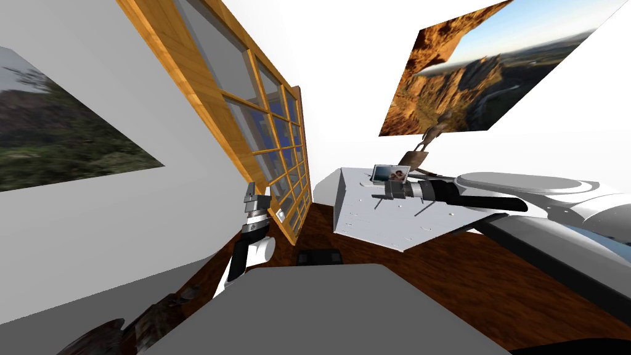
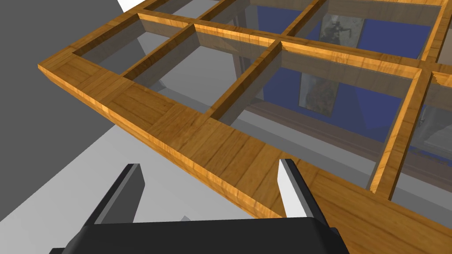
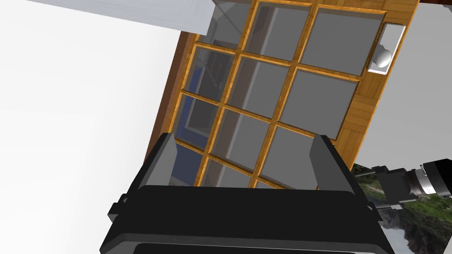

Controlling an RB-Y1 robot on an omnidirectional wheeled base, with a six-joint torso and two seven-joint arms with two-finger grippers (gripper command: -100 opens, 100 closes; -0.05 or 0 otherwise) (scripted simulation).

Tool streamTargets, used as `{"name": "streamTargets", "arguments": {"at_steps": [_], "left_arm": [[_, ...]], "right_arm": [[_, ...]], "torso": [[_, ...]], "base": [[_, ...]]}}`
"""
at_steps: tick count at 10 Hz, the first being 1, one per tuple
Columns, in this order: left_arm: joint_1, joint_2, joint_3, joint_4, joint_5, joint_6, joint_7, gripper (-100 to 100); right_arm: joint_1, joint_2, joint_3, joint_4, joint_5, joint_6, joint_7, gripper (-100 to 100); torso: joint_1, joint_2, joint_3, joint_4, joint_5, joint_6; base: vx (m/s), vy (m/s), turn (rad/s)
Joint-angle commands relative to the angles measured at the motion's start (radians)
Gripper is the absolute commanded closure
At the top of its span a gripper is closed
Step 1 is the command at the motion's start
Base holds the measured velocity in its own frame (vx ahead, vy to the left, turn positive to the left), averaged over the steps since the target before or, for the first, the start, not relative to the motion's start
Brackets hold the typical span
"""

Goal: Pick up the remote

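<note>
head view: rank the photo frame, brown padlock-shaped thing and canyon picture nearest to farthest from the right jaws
1. photo frame, closest, on the white top
2. brown padlock-shaped thing, behind the frame
3. canyon picture, up on the wall

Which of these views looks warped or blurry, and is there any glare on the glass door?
Head view: strongly warped, the walls splay and the door slants; the landscape picture on the left wall looks smeared. Left wrist view: sharp, the panes see-through, no glare. Right wrist view: sharp, the white wall evenly lit, with no cast shadow.
</note>
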Motion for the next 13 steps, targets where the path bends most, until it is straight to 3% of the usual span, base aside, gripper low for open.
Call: {"name": "streamTargets", "arguments": {"at_steps": [1, 5, 8, 13], "left_arm": [[0.0, 0.0, 0.0, 0.0, 0.0, 0.0, 0.0, 0], [0.0, 0.0, 0.0, 0.0, 0.0, 0.0, 0.0, 0], [0.0, 0.0, 0.0, 0.0, 0.0, 0.0, 0.0, 0], [0.0, 0.0, 0.0, 0.0, 0.0, 0.0, 0.0, 0]], "right_arm": [[0.015, -0.05, 0.006, 0.034, 0.029, -0.023, -0.005, -100], [0.03, -0.141, 0.012, 0.064, 0.057, -0.045, -0.011, -100], [0.063, -0.242, 0.028, 0.121, 0.113, -0.088, -0.026, -100], [0.099, -0.359, 0.049, 0.173, 0.167, -0.13, -0.043, -100]], "torso": [[0.0, 0.0, 0.0, 0.0, 0.0, 0.0], [0.0, -0.002, -0.001, 0.0, 0.0, 0.0], [0.0, -0.002, -0.001, -0.001, 0.0, 0.0], [0.001, -0.004, -0.002, -0.001, 0.0, 0.0]], "base": [[0.066, 0.003, 0.031], [0.063, 0.004, 0.016], [0.086, 0.004, 0.022], [0.092, 0.008, 0.017]]}}
